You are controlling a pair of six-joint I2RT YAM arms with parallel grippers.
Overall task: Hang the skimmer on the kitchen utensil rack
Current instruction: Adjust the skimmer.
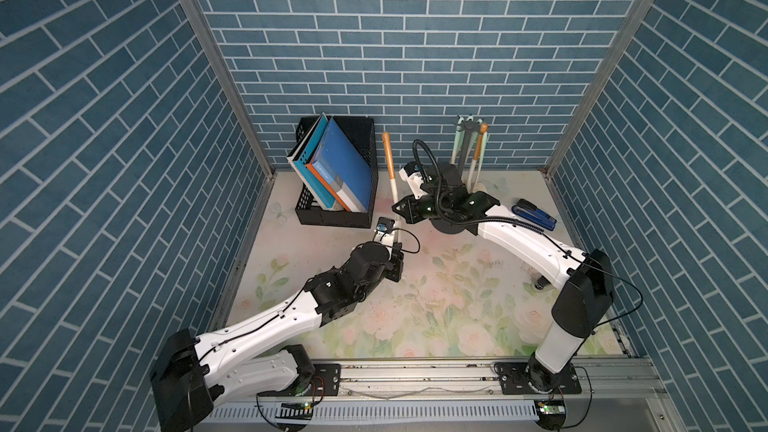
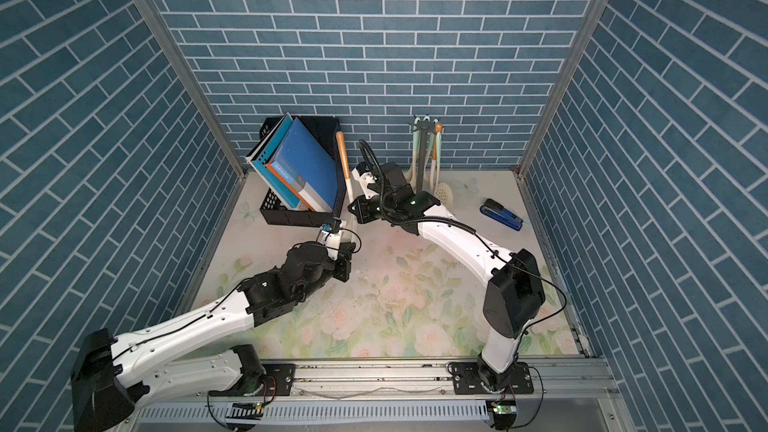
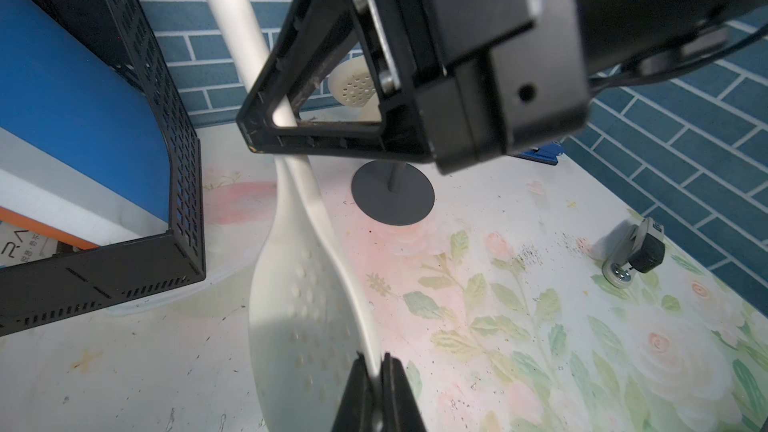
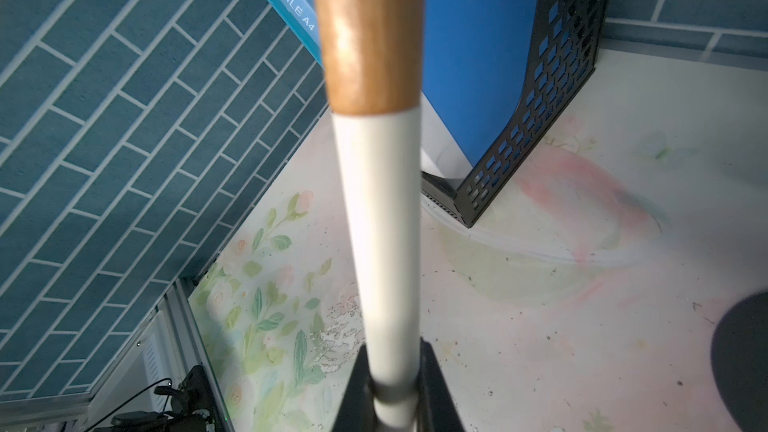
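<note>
The skimmer (image 1: 390, 160) stands nearly upright in front of the file box, white with a wooden handle end on top. My left gripper (image 3: 376, 363) is shut on the rim of its perforated head (image 3: 303, 305), low near the table. My right gripper (image 4: 392, 367) is shut on the white shaft (image 4: 378, 222) higher up, and it also shows in both top views (image 1: 399, 209) (image 2: 353, 207). The kitchen utensil rack (image 1: 469, 147) stands just right of my right gripper, its round base (image 3: 392, 193) on the table. Other utensils hang from its crown.
A black mesh file box (image 1: 336, 218) with blue folders stands just left of the skimmer. A blue stapler (image 1: 536, 214) lies at the back right. A small caster wheel (image 3: 636, 255) lies on the floral mat by the right arm.
</note>
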